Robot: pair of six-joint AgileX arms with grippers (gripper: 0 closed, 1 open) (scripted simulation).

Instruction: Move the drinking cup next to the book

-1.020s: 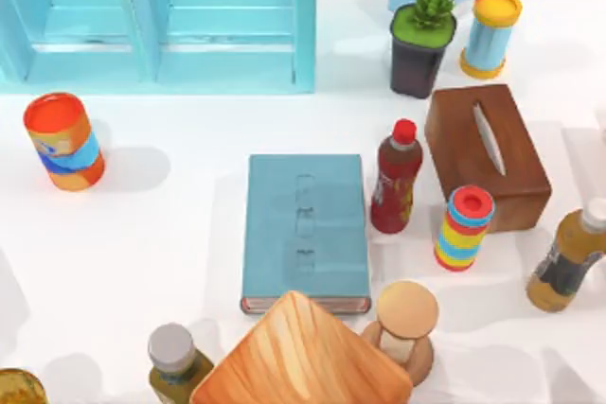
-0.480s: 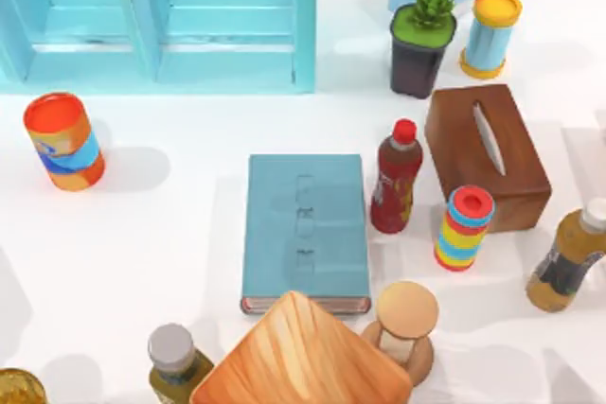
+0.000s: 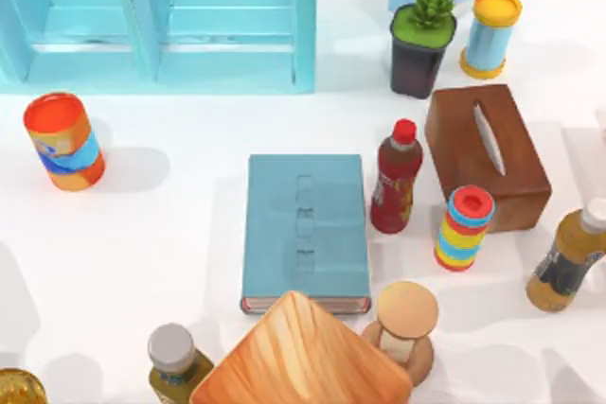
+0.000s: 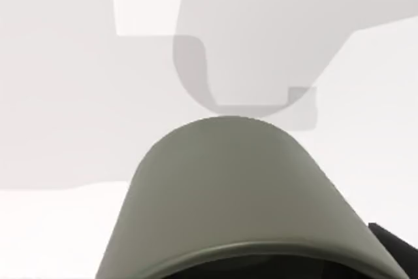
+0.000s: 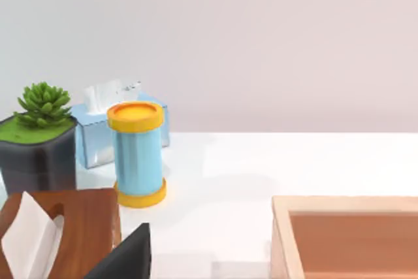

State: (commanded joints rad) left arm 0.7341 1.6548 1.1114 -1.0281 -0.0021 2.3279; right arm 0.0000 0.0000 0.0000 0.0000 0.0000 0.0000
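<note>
The drinking cup [image 4: 235, 194] sits right up against my left wrist camera, so my left arm is nearer; the book [image 3: 304, 229] lies mid-table; whether my fingers grip it I cannot tell.

Cup [image 4: 228, 187] grey-green, plain; book [image 3: 305, 230] teal-blue.

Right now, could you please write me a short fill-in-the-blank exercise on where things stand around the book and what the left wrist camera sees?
1. The book has a ____ cover.
2. The bottle standing at the book's right side has a ____ cap.
3. In the left wrist view, the drinking cup is plain grey-____.
4. The rainbow-striped container stands against the brown wooden ____ box.

Missing words: teal-blue; red; green; tissue
</note>
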